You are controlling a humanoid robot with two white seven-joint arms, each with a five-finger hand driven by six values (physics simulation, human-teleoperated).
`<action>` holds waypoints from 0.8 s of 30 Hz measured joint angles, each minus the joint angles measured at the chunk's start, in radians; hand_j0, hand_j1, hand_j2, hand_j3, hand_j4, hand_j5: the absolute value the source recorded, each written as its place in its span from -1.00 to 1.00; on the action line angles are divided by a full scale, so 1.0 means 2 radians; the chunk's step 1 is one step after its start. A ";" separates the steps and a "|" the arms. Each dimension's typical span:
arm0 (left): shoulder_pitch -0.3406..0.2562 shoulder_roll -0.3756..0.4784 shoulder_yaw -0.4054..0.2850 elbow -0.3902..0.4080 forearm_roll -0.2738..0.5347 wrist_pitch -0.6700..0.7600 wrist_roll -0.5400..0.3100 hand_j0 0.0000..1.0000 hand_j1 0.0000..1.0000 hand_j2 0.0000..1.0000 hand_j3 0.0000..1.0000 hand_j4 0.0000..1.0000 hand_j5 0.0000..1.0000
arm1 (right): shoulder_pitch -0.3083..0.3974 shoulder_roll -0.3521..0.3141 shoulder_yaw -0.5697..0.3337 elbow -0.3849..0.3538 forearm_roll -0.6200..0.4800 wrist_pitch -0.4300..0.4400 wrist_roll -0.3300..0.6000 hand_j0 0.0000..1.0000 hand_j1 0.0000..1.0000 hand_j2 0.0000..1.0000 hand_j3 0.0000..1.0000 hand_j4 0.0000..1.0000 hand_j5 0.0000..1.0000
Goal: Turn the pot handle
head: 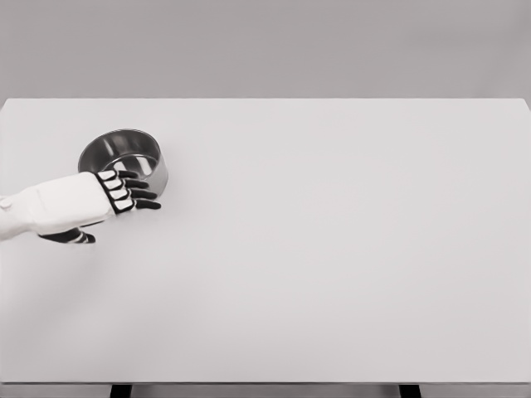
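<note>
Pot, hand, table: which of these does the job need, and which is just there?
Part of the job:
- metal pot, its handle not visible from here
- left hand, fingers extended by the pot's near rim, holding nothing

Just there:
- white table, only a support

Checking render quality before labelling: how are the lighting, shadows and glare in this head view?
Head view: soft, even light; the white table shows almost no cast shadows; the round shiny metal pot carries dark and bright reflections inside; the white left hand with black fingers looks slightly smeared at its edges.
</note>
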 measured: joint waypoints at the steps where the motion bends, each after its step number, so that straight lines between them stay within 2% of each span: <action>1: 0.000 -0.005 0.004 0.005 0.001 0.000 0.000 1.00 1.00 1.00 1.00 1.00 1.00 | 0.000 0.000 0.000 0.000 0.000 0.000 0.000 1.00 1.00 1.00 1.00 1.00 1.00; 9: 0.040 -0.037 0.051 0.032 -0.002 0.000 0.000 1.00 1.00 1.00 1.00 1.00 1.00 | 0.000 0.000 0.000 0.000 0.000 0.000 0.000 1.00 1.00 1.00 1.00 1.00 1.00; 15: 0.041 -0.053 0.076 0.045 -0.003 0.000 0.000 1.00 1.00 1.00 1.00 1.00 1.00 | 0.000 0.000 0.000 0.000 0.000 0.000 0.000 1.00 1.00 1.00 1.00 1.00 1.00; 24: 0.048 -0.065 0.082 0.053 -0.006 0.000 0.000 1.00 1.00 1.00 1.00 1.00 1.00 | 0.000 0.000 0.000 0.000 0.000 0.000 0.000 1.00 1.00 1.00 1.00 1.00 1.00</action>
